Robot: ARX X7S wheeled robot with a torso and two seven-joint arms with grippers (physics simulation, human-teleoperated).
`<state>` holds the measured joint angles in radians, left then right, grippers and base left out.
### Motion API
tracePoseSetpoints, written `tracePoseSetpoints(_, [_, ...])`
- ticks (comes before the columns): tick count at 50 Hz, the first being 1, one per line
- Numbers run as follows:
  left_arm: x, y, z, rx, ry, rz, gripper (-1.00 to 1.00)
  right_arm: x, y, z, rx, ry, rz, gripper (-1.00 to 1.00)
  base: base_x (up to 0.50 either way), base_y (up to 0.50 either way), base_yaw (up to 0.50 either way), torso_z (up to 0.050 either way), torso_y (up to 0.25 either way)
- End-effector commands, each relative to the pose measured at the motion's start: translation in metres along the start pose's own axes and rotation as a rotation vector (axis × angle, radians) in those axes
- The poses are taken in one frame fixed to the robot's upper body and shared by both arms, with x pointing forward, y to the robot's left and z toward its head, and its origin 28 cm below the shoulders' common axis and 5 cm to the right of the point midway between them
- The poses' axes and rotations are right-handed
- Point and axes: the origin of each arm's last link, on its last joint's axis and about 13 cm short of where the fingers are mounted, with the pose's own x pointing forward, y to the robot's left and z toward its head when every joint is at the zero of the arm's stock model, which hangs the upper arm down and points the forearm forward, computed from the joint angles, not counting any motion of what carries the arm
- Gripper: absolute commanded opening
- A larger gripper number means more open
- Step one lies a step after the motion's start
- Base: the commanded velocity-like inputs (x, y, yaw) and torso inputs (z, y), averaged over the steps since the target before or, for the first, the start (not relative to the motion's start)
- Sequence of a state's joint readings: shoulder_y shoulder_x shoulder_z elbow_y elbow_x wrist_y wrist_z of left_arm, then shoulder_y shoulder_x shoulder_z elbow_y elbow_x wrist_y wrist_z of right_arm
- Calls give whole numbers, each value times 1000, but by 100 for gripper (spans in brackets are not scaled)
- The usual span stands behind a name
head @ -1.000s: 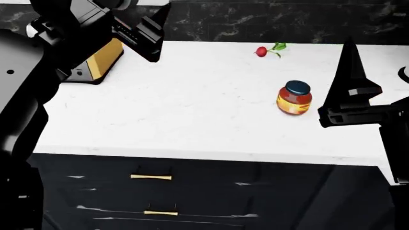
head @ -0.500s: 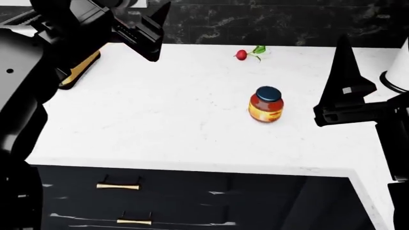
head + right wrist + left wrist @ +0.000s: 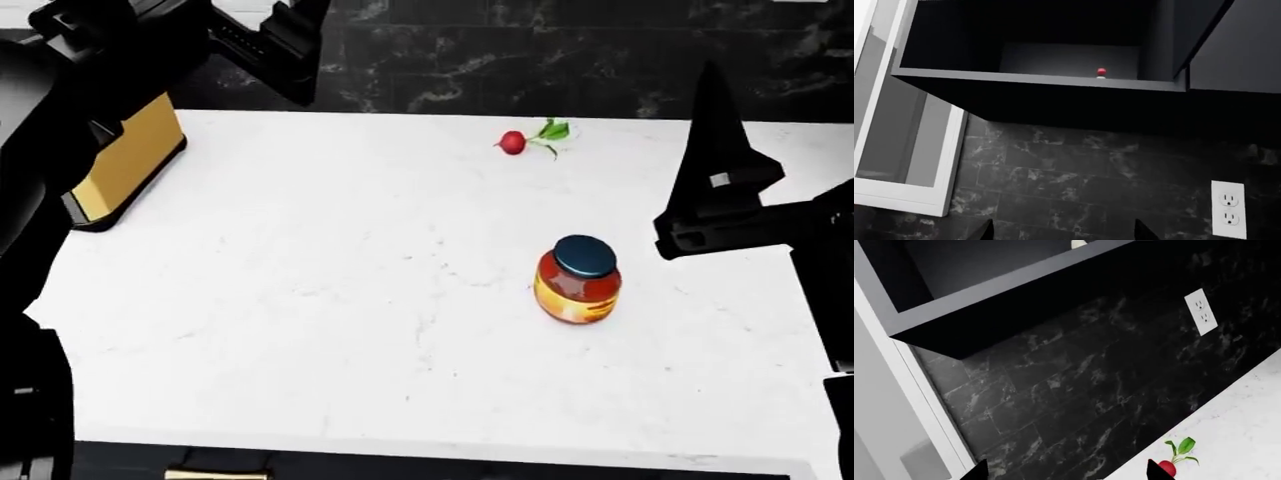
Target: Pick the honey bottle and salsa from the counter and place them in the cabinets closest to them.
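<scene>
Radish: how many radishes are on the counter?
1. The radish lies on the counter near the dark back wall, well behind the salsa; counter parts behind the arms are hidden.

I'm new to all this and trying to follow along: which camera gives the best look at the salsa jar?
The head view: the salsa stands whole and unblocked on the counter. Neither wrist view shows it.

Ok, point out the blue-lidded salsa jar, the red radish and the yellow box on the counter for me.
Short round salsa jar with dark blue lid (image 3: 578, 281), head view, on its red-orange body.
Red radish with green leaves (image 3: 511, 143), head view, on the red bulb.
Yellow box (image 3: 127, 160), head view, on its yellow side.
</scene>
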<state>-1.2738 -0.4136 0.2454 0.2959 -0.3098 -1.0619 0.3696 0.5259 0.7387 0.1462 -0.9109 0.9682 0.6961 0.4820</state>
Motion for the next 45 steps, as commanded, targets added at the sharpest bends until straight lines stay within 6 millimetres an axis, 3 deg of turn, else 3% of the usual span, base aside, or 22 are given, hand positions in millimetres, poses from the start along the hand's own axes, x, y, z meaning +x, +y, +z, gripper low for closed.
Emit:
tracePoseSetpoints(1, [-1,1,2,-1,3,-1,100,-1,-3,4,-6,29,7,100,382,19,0,0,0])
tracePoseSetpoints(11, [-1,0,2,0,7,-8,100,-3,-5,7,-13,39,11,100,355,17,0,0,0])
tracePoseSetpoints(25, [2,8,12,49,135,-42,100,-1,-8,9,20,149,69,100,13,1,0,0,0])
tracePoseSetpoints(28, [3,10,14,63,160,-48,100,1,-10,9,25,167,68,100,0,0,0,0,0])
tracePoseSetpoints(32, [2,13,17,95,184,-54,100,19,-18,15,-2,224,54,100,0,0,0,0,0])
tracePoseSetpoints(45, [-1,14,15,98,188,-47,100,20,-20,19,-22,249,69,100,127,-4,0,0,0])
